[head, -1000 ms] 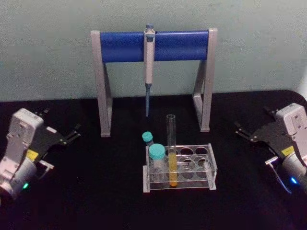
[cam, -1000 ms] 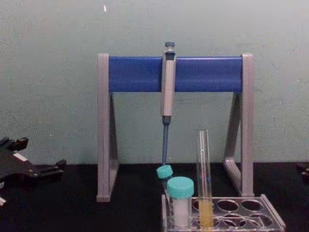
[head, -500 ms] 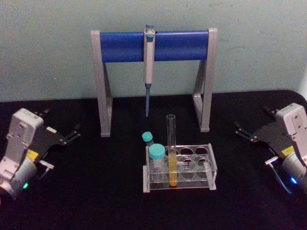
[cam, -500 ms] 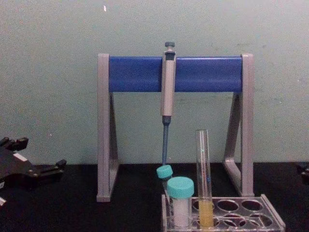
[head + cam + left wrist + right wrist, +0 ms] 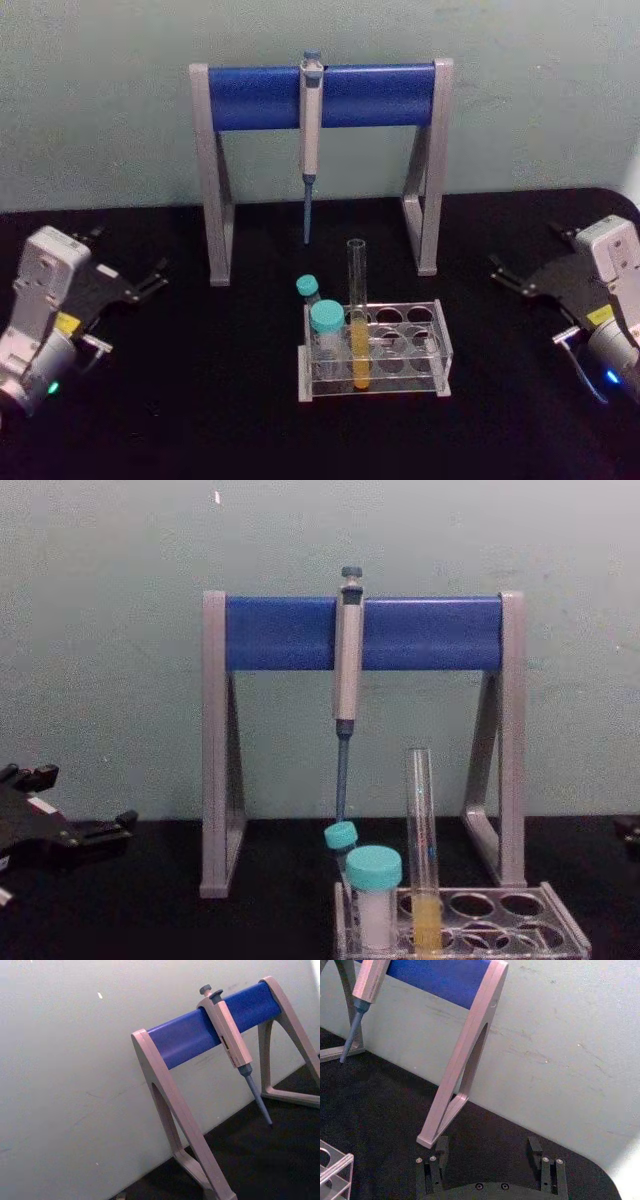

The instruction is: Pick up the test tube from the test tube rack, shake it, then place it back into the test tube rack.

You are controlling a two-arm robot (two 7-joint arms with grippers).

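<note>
Head high, angled down, chest low, level, wrists perhaps nearer, all sharing pipette stand (image 5: 260,97)

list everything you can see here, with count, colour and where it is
test tube: 1, clear with yellow-orange liquid, upright in the rack beside the front vial
test tube rack: 1, clear plastic, table centre
teal-capped vials: 2, white with teal caps, rack's left end, rear one tilted
pipette: 1, grey and blue, hanging on the stand
pipette stand: 1, grey legs, blue bar, behind the rack
table: 1, black
left tool: 1, black, open, table's left
right tool: 1, black, open, table's right
</note>
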